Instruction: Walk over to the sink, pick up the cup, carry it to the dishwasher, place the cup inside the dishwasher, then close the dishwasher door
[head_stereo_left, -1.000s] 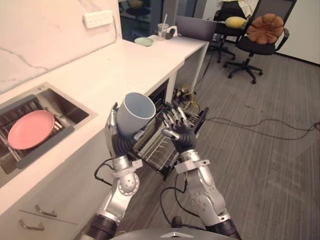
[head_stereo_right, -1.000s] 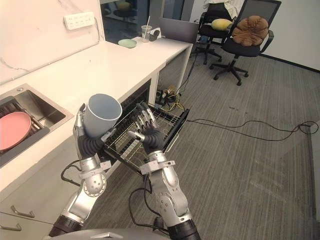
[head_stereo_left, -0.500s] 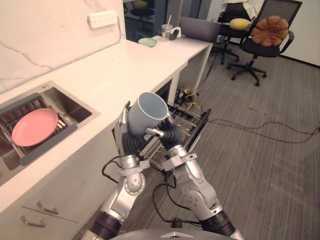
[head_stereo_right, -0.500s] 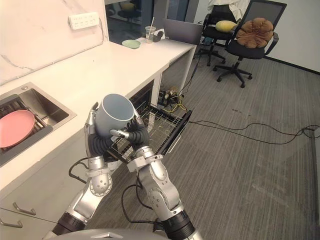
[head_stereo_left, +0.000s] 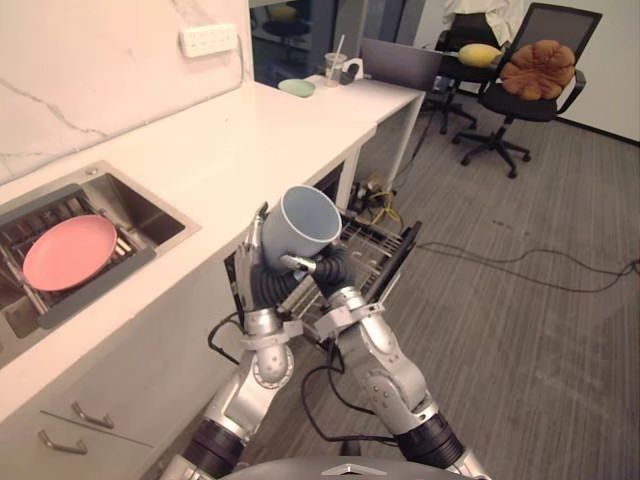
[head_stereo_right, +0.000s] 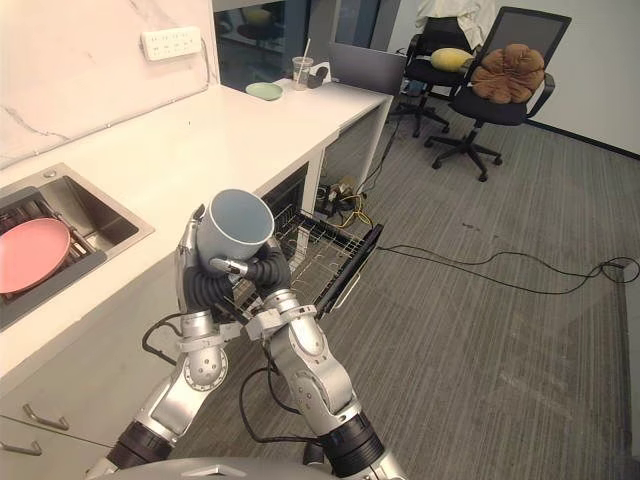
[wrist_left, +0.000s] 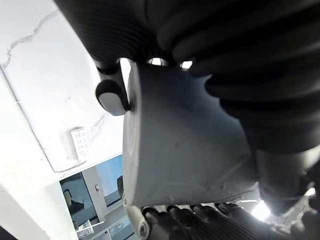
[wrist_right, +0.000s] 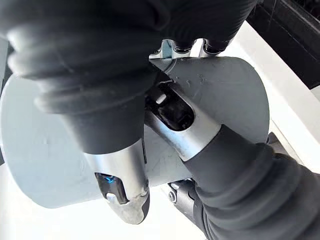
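Cup: pale blue-grey, held in the air between both hands, mouth tilted up and outward; it is seen just in front of the counter edge and over the near end of the dishwasher rack, not yet set inside. Left hand: placed under and behind the cup; fingers are curled up round the wall on the counter side, their tips reaching the rim. Right hand: pressed to the cup's lower wall on the other side; the thumb is laid across the wall and the fingers are open against it, as seen in the right wrist view. Dishwasher rack: wire, pulled out over the lowered dishwasher door, below the counter. Sink: steel, sunk in the counter to the robot's left; a pink plate is lying in it on a grid. Far end of the counter: a green dish, a clear cup with a straw and a laptop are stood there. Office chair: black, carrying a brown cushion, well apart on the grey floor.
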